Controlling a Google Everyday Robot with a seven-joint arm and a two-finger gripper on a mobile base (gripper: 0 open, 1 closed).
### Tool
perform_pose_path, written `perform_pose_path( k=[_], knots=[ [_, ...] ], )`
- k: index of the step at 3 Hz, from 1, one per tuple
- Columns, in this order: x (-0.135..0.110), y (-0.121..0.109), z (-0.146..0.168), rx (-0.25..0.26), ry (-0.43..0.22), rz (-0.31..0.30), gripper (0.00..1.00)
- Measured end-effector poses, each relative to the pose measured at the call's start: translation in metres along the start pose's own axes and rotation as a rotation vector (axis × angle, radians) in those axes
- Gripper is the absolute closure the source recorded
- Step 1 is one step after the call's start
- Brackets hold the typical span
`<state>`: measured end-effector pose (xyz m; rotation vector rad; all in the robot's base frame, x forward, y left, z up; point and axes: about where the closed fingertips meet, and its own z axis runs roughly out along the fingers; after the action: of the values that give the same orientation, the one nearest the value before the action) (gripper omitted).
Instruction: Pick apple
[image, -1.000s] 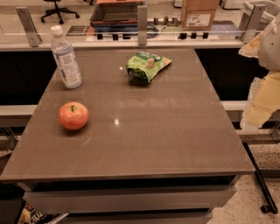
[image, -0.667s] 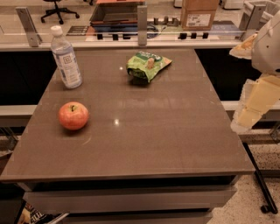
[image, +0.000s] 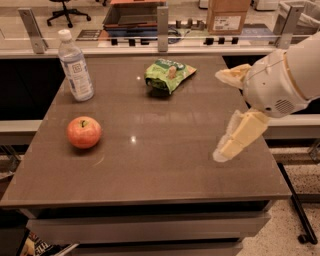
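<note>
Brown laminate tabletop (image: 165, 170) in an office workspace, with a low glass partition (image: 162, 27) along its far edge and an office chair (image: 64, 9) and a cardboard box (image: 228, 15) beyond it. The robot's gripper (image: 218, 116) hangs over the table's right side, clear of the surface. Its two pale yellow fingers (image: 241, 137) are spread wide, one high and one low, with nothing between them. The white arm (image: 287, 75) behind it reaches in from the right edge of the frame.

Nearest the gripper is a crumpled green snack bag (image: 169, 75), lying toward the back of the table at mid-width and apart from the fingers. A clear water bottle (image: 75, 62) with a white cap stands upright at the far left corner. The apple (image: 84, 132), red-orange with its stem dimple up, sits on the left side of the table, in front of the bottle. It is well apart from the gripper, with most of the tabletop's width between them.

Judged from this, the pick is at its very start: the apple is untouched and the approach is not yet made. Left to do are the reach across to the left, the descent so the fingers straddle the fruit, the closing on it and the lift. The round, smooth apple may roll if nudged off-centre.
</note>
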<state>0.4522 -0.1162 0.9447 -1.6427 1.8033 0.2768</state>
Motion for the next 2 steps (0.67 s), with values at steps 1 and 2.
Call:
perform_pose_path(
  k=[1,2],
  knots=[
    [-0.027,0.011,0.035,-0.027,-0.18,0.005,0.0],
    [-0.062,0.026,0.065,-0.088,-0.322,0.015,0.0]
  ],
)
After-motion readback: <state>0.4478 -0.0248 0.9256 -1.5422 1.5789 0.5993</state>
